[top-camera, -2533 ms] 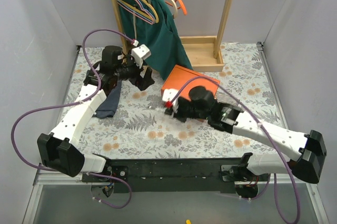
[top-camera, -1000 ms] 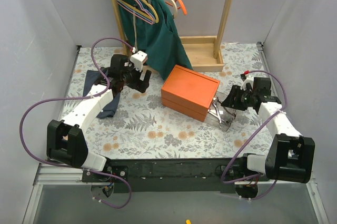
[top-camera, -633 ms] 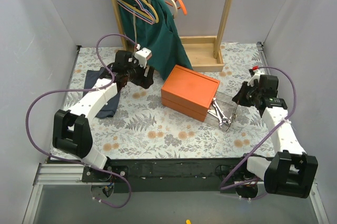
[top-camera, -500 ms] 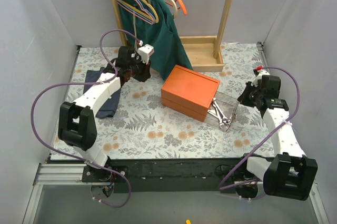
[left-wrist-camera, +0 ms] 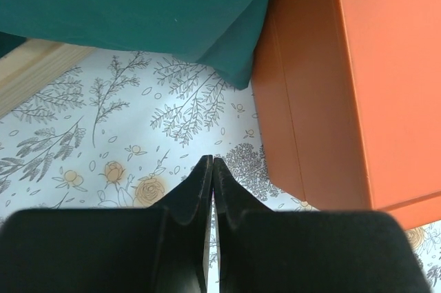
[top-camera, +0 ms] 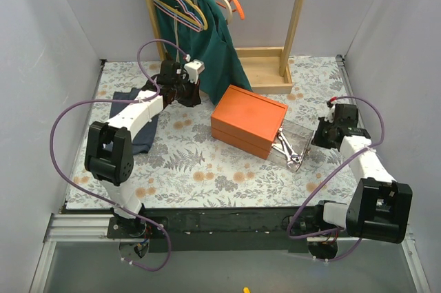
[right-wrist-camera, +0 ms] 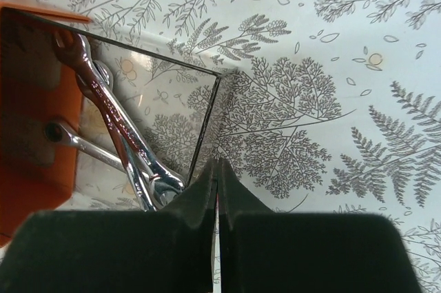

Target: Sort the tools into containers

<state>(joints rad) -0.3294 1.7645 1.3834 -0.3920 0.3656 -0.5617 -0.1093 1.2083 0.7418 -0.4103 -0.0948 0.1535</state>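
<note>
The left arm [top-camera: 136, 111] is reaching far forward, the left pincer [left-wrist-camera: 212, 163] holding its fingers pressed together, empty. The right arm [top-camera: 361, 158] is bending at the elbow, the right pincer [right-wrist-camera: 218, 166] likewise pinching closed on nothing.

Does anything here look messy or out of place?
The clear plastic drawer sticks out of the flat orange box, open, with silver wrenches crossed inside. A dark blue cloth lies loose on the floral table, left side.
</note>
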